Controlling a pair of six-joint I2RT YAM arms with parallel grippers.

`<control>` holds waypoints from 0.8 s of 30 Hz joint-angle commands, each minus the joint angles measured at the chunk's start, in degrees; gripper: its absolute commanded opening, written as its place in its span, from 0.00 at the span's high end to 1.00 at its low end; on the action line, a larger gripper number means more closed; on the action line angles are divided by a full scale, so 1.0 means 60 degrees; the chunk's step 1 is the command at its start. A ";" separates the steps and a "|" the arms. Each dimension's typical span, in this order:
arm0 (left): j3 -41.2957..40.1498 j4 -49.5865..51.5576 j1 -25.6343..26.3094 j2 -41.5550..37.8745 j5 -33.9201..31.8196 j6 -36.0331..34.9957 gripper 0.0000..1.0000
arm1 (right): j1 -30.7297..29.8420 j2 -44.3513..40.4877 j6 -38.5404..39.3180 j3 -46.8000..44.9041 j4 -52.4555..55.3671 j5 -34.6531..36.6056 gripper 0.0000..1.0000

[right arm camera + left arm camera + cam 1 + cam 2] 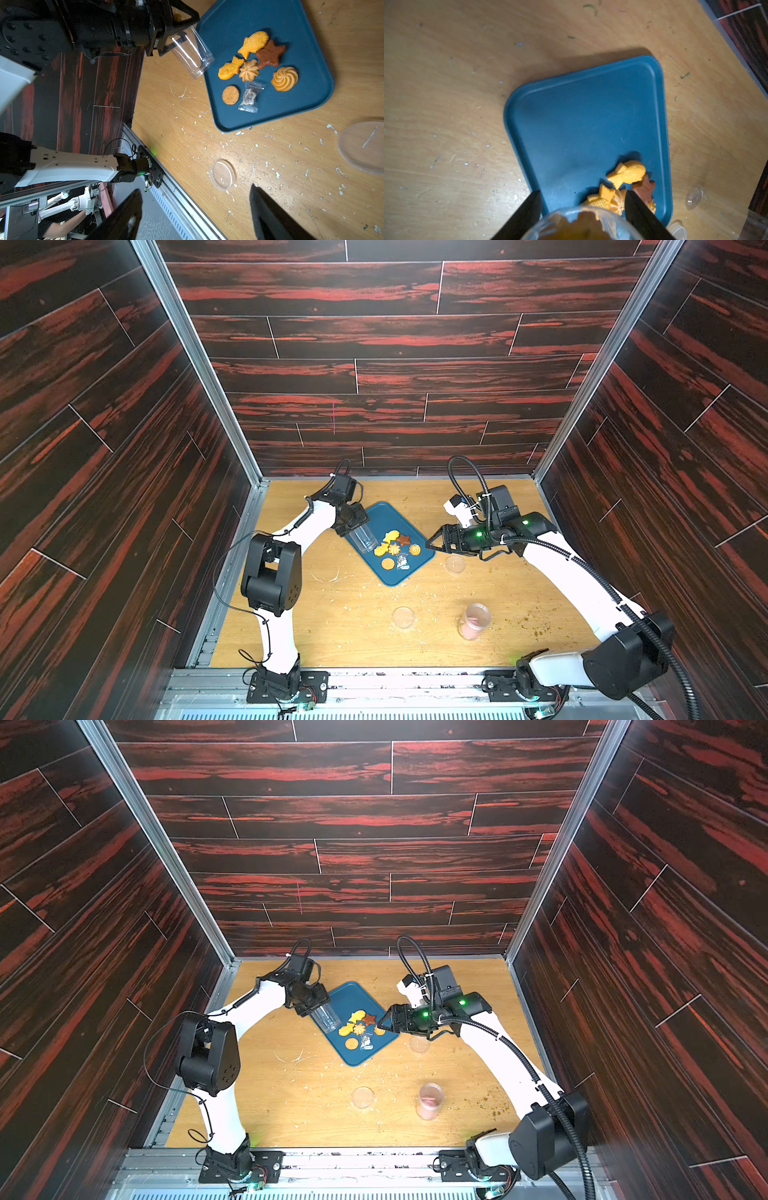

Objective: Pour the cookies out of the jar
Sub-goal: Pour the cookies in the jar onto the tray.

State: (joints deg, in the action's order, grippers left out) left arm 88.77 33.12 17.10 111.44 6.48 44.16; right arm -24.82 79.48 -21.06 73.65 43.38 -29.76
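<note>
The jar is clear and hangs over the left edge of the blue tray, pinched at its base by the left fingers; its long axis slants, base up in the grip and open mouth down toward the cookies, which lie in a loose cluster on the tray just beyond the mouth, with a small crinkled packet among them; through the wall in the right wrist view the jar looks empty, so the pour seems done; the left arm is the nearer, reaching forward from its base with the wrist rolled to tip the jar; the right fingers are spread and hold nothing, hovering high over the bench at the tray's opposite edge, pointing at the cookies.
</note>
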 commanded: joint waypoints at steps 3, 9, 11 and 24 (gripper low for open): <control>0.0280 0.0280 0.0151 -0.0635 -0.0493 -0.0456 0.44 | 0.0029 -0.0195 -0.0105 0.0059 -0.0020 -0.0090 0.16; 0.0302 0.0254 0.0253 -0.0741 -0.0703 -0.0626 0.44 | 0.0018 -0.0098 -0.0154 0.0102 -0.0092 -0.0152 0.16; 0.0326 0.0226 0.0333 -0.0795 -0.0841 -0.0803 0.44 | 0.0018 -0.0104 -0.0159 0.0103 -0.0095 -0.0138 0.16; -0.0442 -0.1208 0.1312 -0.1574 -0.2194 -0.1711 0.45 | 0.0017 -0.0122 -0.0208 0.0074 -0.0105 -0.0122 0.16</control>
State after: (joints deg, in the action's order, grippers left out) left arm 87.37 27.77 24.75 105.47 -2.96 35.90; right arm -24.80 79.48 -22.09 73.65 42.52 -29.82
